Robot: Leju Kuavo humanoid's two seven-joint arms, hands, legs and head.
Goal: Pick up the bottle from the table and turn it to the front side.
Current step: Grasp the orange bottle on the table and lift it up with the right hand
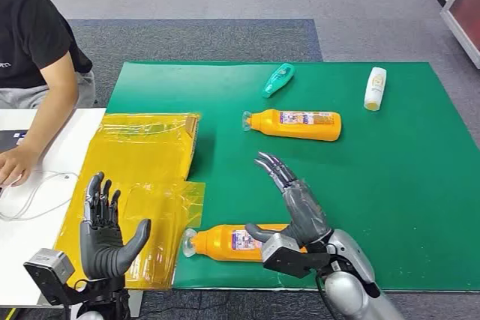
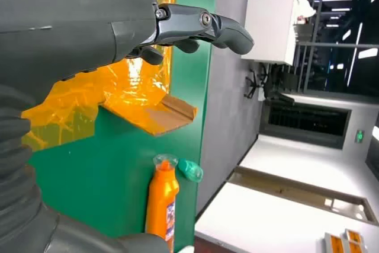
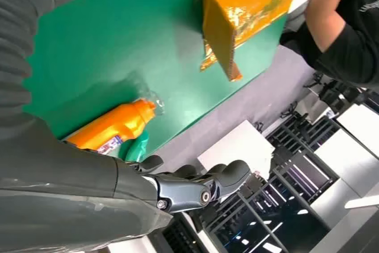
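An orange bottle (image 1: pixel 229 242) lies on its side near the front edge of the green mat (image 1: pixel 391 170), its clear cap pointing left and its label up. My right hand (image 1: pixel 294 204) hovers just over its right end, fingers spread and straight, thumb beside the bottle's body, gripping nothing. A second orange bottle (image 1: pixel 294 124) lies farther back on the mat; the wrist views catch it too (image 2: pixel 163 197) (image 3: pixel 112 128). My left hand (image 1: pixel 105 230) is raised, open and empty, above the yellow film at the front left.
A cardboard box wrapped in yellow film (image 1: pixel 144 151) takes up the mat's left side. A teal bottle (image 1: pixel 277 79) and a white bottle (image 1: pixel 375 88) lie at the back. A person in a black shirt (image 1: pixel 34 43) rests an arm on the white table (image 1: pixel 34 222) at the left.
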